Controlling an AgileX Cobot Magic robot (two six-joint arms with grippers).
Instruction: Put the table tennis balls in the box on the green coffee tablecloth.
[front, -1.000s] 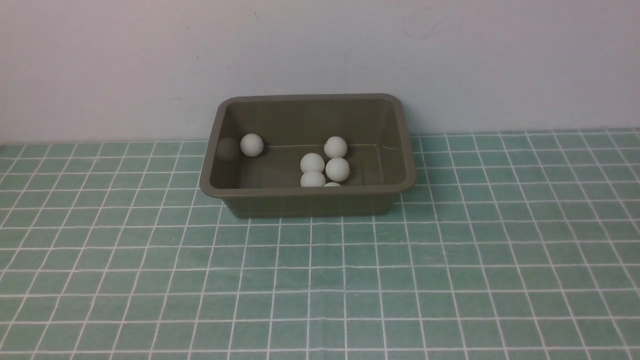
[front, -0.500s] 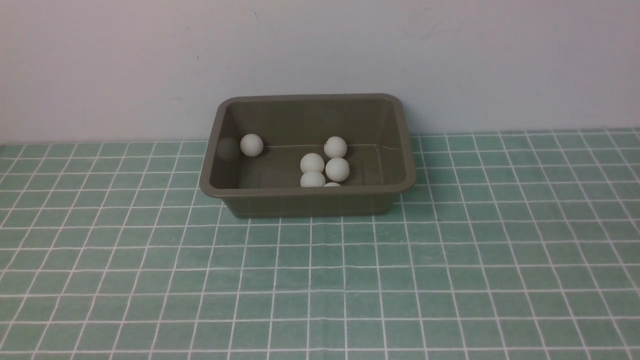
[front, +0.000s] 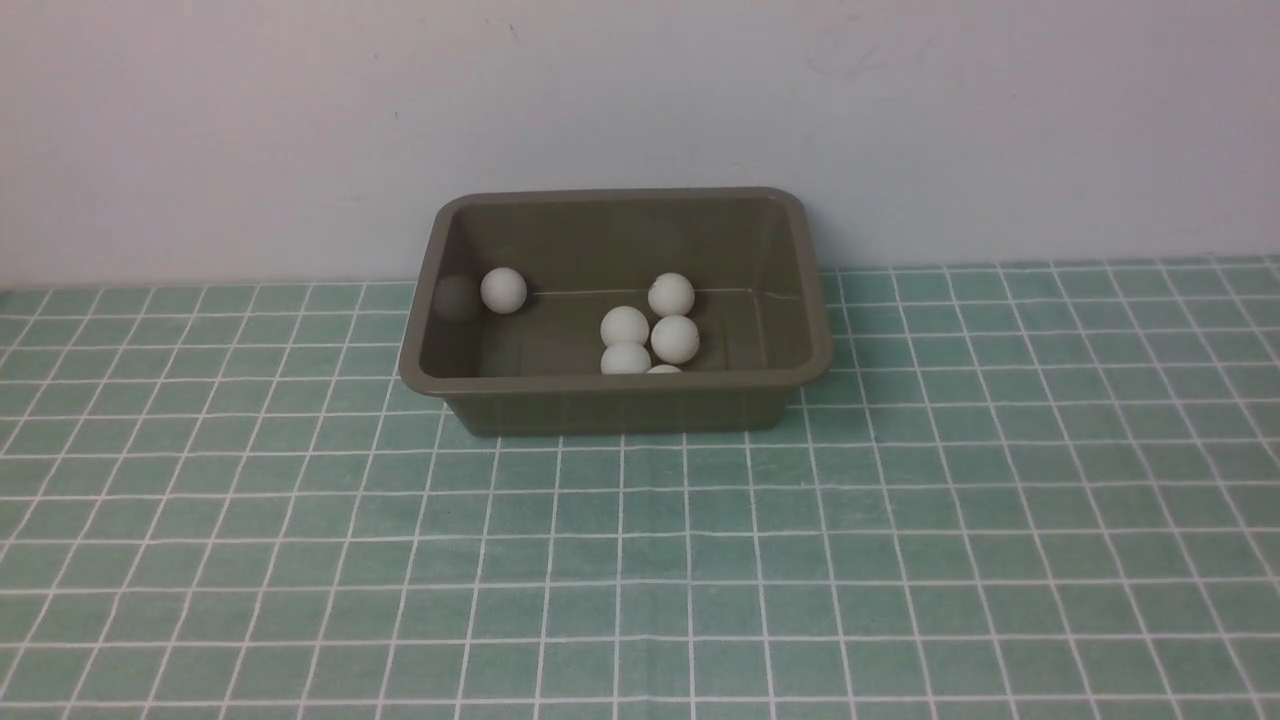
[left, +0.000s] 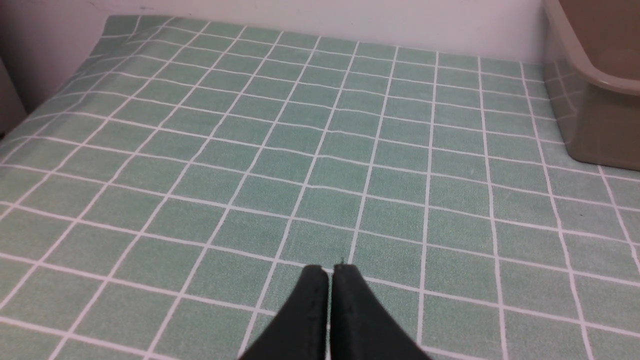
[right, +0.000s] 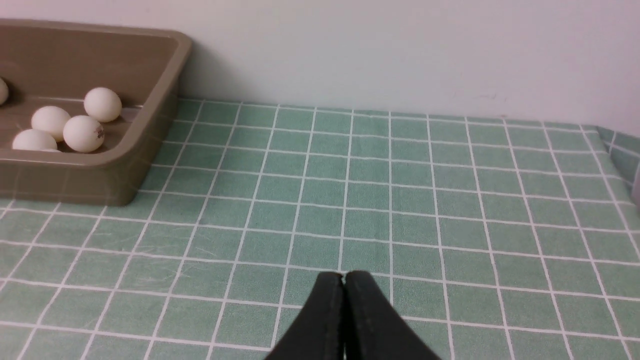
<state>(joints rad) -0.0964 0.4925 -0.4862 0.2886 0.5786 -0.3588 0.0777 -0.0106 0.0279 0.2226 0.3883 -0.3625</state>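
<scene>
The olive-brown box (front: 615, 400) stands on the green coffee tablecloth (front: 640, 560) near the back wall. Several white table tennis balls lie inside it: one alone at the left (front: 503, 290), the others clustered in the middle (front: 674, 338), the nearest partly hidden by the front wall. In the right wrist view the box (right: 90, 175) with balls (right: 82, 133) is cut off at the upper left. A corner of the box (left: 600, 125) shows in the left wrist view. My left gripper (left: 329, 270) and right gripper (right: 343, 276) are both shut, empty, over bare cloth. Neither arm appears in the front view.
A pale wall (front: 640, 100) rises right behind the box. The cloth's edge (right: 612, 145) drops off in the right wrist view, and its far corner (left: 107, 22) shows in the left wrist view.
</scene>
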